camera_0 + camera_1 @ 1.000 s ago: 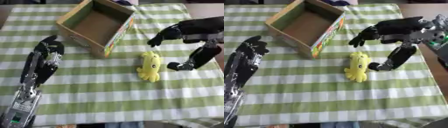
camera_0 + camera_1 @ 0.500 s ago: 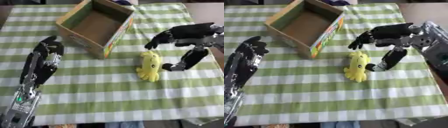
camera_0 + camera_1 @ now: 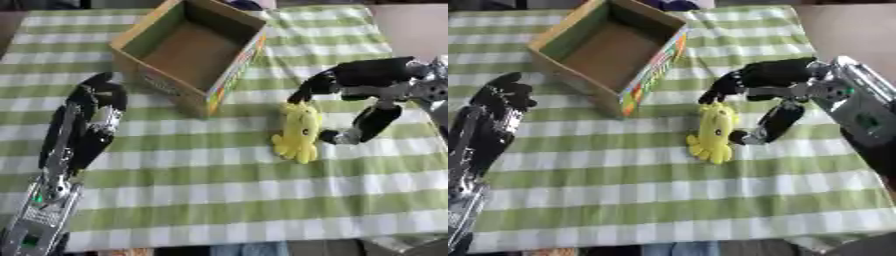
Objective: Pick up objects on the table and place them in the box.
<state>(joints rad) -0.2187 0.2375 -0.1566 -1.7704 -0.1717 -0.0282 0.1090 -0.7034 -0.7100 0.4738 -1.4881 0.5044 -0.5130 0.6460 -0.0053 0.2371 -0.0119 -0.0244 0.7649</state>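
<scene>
One yellow soft toy (image 3: 297,131) is lying on the checked tablecloth (image 3: 219,195), at four o'clock from the empty cardboard box (image 3: 188,47). Right hand (image 3: 363,92) has been dropping lower around it, fingers wide, apparently touching its top; grasp seems imminent. Left hand (image 3: 87,125) is resting open at nine o'clock.

I see the table (image 3: 219,200) under a green-and-white checked cloth (image 3: 262,175). An open cardboard box (image 3: 188,47) sits toward its far edge; a yellow soft toy (image 3: 297,132) lies nearer the right edge.
</scene>
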